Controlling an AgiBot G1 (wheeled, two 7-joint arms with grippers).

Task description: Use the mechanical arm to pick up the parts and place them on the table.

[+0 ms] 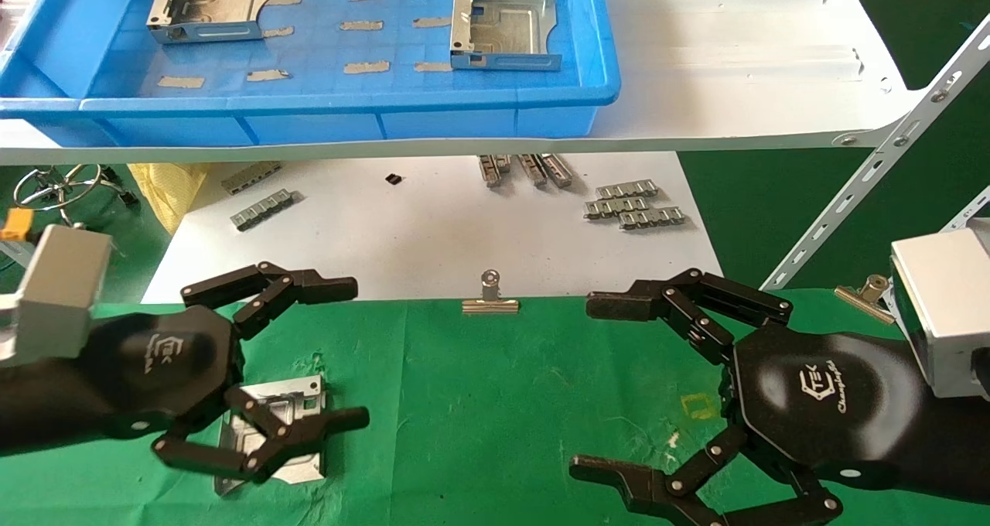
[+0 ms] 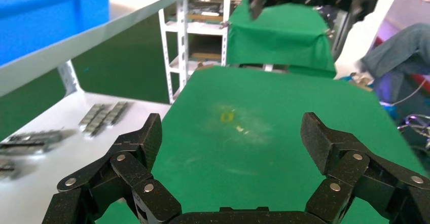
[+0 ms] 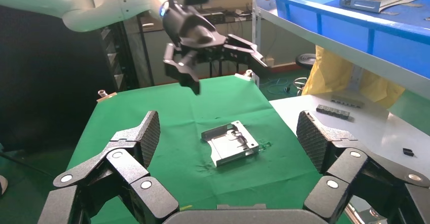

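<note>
One silver bracket [image 1: 298, 393] lies on the green cloth table [image 1: 495, 402] at the left; it also shows in the right wrist view [image 3: 230, 143]. My left gripper [image 1: 352, 352] is open and empty; the right wrist view shows it [image 3: 225, 72] raised above the bracket, apart from it. Its own view [image 2: 233, 133] shows only bare cloth between the fingers. My right gripper [image 1: 588, 387] is open and empty over the right of the table [image 3: 229, 130]. Two more brackets [image 1: 209, 4] [image 1: 503, 27] lie in the blue bin [image 1: 309, 108] on the white shelf.
The white shelf board [image 1: 735, 70] overhangs the far side, with a slanted metal strut [image 1: 874, 178] at right. Grey ribbed strips [image 1: 634, 205] lie on the lower white board [image 1: 433, 240]. Binder clips [image 1: 489, 298] [image 1: 862, 294] grip the cloth's far edge. A yellow mark [image 1: 700, 406] is beside the right gripper.
</note>
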